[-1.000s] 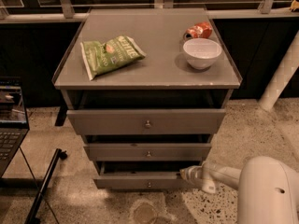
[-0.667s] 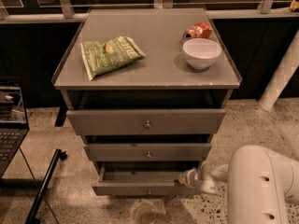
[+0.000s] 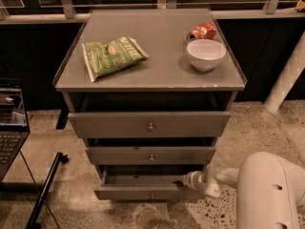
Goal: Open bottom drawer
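The grey cabinet has three drawer fronts. The bottom drawer (image 3: pixel 143 192) is the lowest and narrowest, with a tiny round knob (image 3: pixel 152 195) at its centre. It stands pulled out past the middle drawer, and a strip of its plain grey inside (image 3: pixel 138 179) shows. My gripper (image 3: pixel 183 180) reaches in from the lower right and sits at the right end of the drawer's top edge, at the opening. The white arm (image 3: pixel 267 194) fills the lower right corner.
On the cabinet top (image 3: pixel 157 61) lie a green chip bag (image 3: pixel 112 56), a white bowl (image 3: pixel 206 54) and a crushed red can (image 3: pixel 202 31). A laptop (image 3: pixel 9 128) is at the left, with a black pole (image 3: pixel 45 190) on the floor. A white post (image 3: pixel 288 75) stands at right.
The bottom drawer has slid further out toward me. My gripper has moved left along its right end, and the arm has come further into view.
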Tool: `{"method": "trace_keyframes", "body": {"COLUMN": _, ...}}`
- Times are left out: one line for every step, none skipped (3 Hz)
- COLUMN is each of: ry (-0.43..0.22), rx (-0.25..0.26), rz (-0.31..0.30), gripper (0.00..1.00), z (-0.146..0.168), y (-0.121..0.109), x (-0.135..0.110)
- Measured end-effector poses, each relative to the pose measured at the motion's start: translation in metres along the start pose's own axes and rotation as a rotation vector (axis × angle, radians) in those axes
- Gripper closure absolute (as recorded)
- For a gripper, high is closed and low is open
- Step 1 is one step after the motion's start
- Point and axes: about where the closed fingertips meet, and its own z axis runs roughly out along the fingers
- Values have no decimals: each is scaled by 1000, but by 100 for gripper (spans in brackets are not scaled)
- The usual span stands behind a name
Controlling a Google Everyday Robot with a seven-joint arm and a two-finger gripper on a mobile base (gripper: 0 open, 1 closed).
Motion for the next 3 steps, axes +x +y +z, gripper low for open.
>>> {"method": "trace_keyframes", "body": {"ry": 21, "rx": 11, "rz": 9, "gripper": 100, "z": 10, "y": -2, "x": 5}}
{"method": "trace_keyframes", "body": {"ry": 49, "rx": 21, "rz": 28, "gripper": 100, "z": 23, "y": -6, "x": 14}}
{"method": "trace_keyframes", "body": {"ry": 76, "rx": 28, "rz": 29, "gripper": 100, "z": 28, "y": -8, "x": 21}}
